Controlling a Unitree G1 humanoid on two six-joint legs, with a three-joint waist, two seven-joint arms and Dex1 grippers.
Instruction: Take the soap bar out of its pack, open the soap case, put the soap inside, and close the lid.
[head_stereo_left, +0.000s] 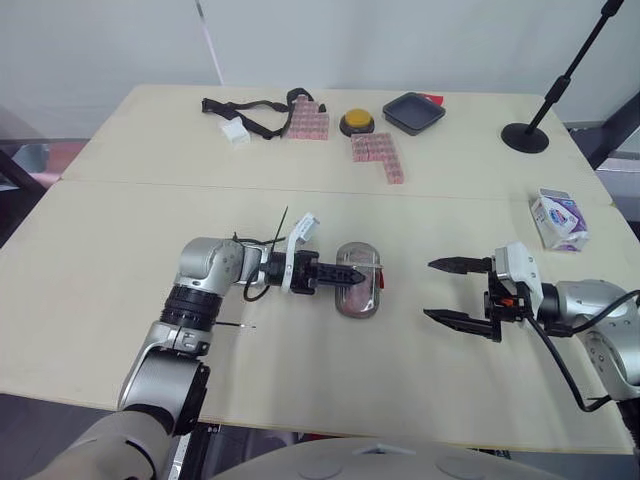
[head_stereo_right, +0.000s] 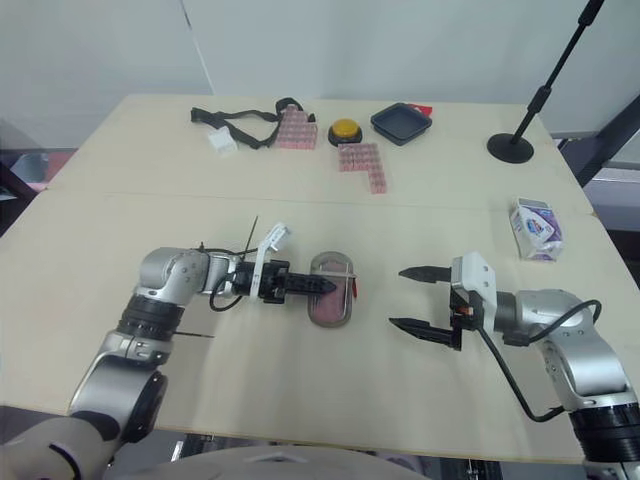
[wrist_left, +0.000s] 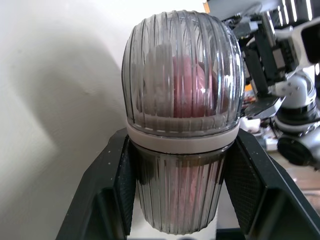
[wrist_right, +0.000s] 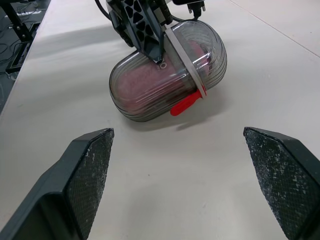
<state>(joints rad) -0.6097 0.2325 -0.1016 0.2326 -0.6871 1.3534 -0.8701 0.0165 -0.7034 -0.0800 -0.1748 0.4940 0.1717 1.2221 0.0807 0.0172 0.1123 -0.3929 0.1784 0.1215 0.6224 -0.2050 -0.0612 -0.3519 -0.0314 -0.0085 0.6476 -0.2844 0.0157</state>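
Left wrist view: left fingers (wrist_left: 117, 195) pinching the shut case (wrist_left: 182, 100), soap (wrist_left: 192, 90) inside; right fingers (wrist_right: 90, 170) spread wide nearby.

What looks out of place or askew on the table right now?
Nothing stands out. The soap case lies shut with the pink soap inside, held by the left end effector; the right end effector is open, apart from it.

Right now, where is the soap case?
Head view: the soap case lies on the table, near the centre, gripped by the left gripper's fingers.
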